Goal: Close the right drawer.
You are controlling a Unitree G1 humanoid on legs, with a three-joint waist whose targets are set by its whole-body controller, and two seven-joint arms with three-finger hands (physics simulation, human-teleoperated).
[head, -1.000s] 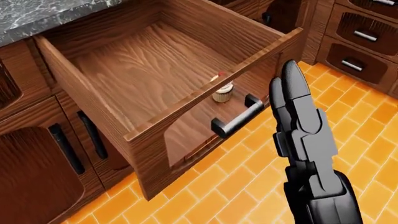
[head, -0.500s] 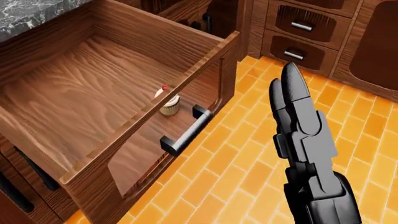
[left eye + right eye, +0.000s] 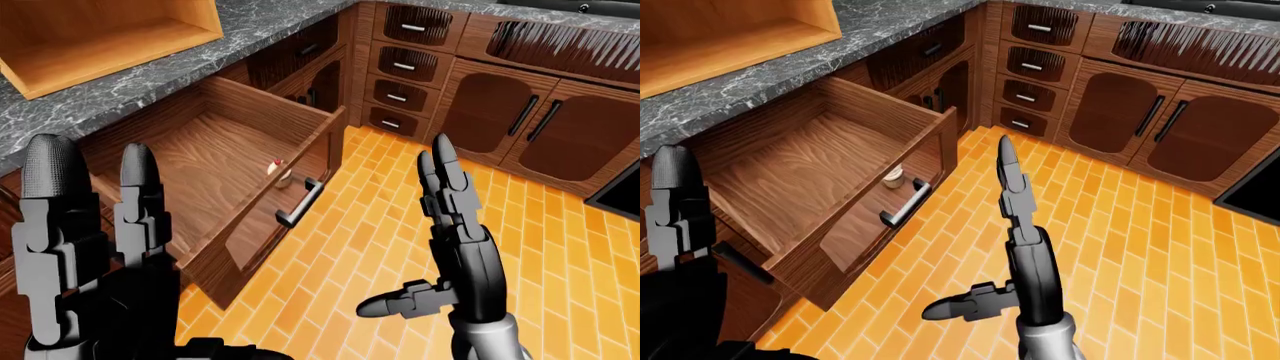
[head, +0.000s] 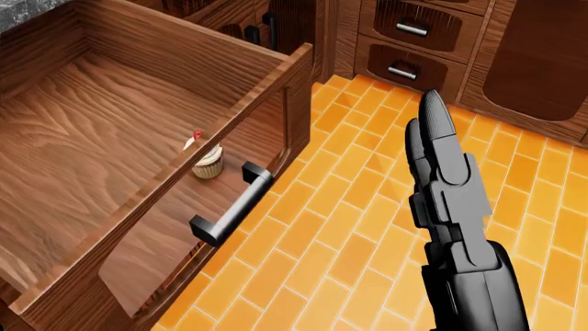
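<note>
The wooden drawer (image 4: 138, 138) stands pulled far out from under the grey marbled countertop (image 3: 250, 30), and your right hand (image 4: 446, 186) hovers over the orange brick-pattern floor (image 4: 358, 207), well clear of the drawer front (image 4: 184, 234) and to its right in the head view. Its fingers are straight and pressed close together, the thumb jutting sideways in the eye views, gripping nothing. Your left hand (image 3: 90, 247) is raised at the left of the left-eye view, fingers upright and slightly apart, also empty.

To close it well, bring the right palm flat against the front panel near the black bar handle (image 4: 229, 203) and push squarely along the drawer's travel; an off-centre shove would likely skew it on its runners. Keep the fingers off the panel's top edge so they are not caught under the counter.

The drawer is warm, strongly grained wood with a see-through front panel that shows the inside. The handle is a matte, square-section bar on two short posts. Inside, just behind the front panel, sits a small cupcake (image 4: 207, 162) in a pleated paper case, topped with something red; a hard push may tip it.
</note>
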